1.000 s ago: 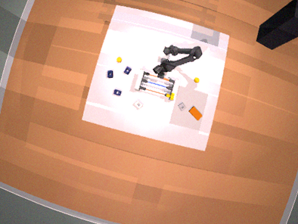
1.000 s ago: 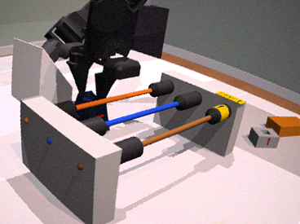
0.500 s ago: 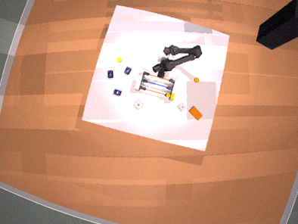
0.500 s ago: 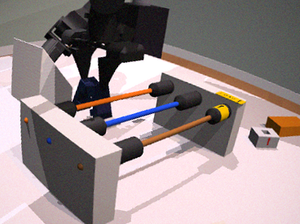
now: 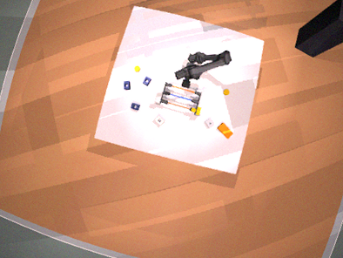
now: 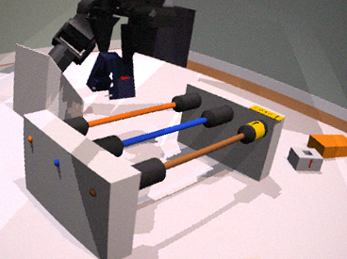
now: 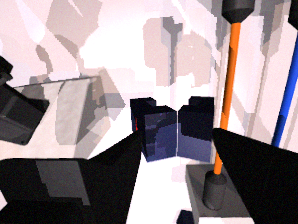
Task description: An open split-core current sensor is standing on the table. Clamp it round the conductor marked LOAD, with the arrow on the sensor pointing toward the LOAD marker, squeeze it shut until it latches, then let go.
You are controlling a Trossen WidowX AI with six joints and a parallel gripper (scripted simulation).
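The open dark blue sensor (image 6: 124, 80) (image 7: 162, 136) hangs between the fingers of my gripper (image 6: 114, 57) (image 7: 176, 134), which is shut on it. The sensor is above the table, its two halves spread and its opening facing down in the exterior view. A red mark shows on one half; its arrow direction is too small to tell. The LOAD conductor is the brown one (image 6: 203, 152), with a yellow arrow band (image 6: 258, 130) at its far end below the yellow LOAD plate (image 6: 265, 112). The sensor is beside the orange conductor (image 6: 130, 114) (image 7: 228, 85), on the side away from LOAD.
The blue conductor (image 6: 163, 132) (image 7: 287, 110) runs between orange and brown. The rack has a near wall (image 6: 66, 193) and far wall (image 6: 193, 129). A pale upright panel (image 6: 29, 81) stands at left. Pale blocks, navy blocks, yellow discs and an orange block (image 5: 224, 129) (image 6: 331, 146) lie around.
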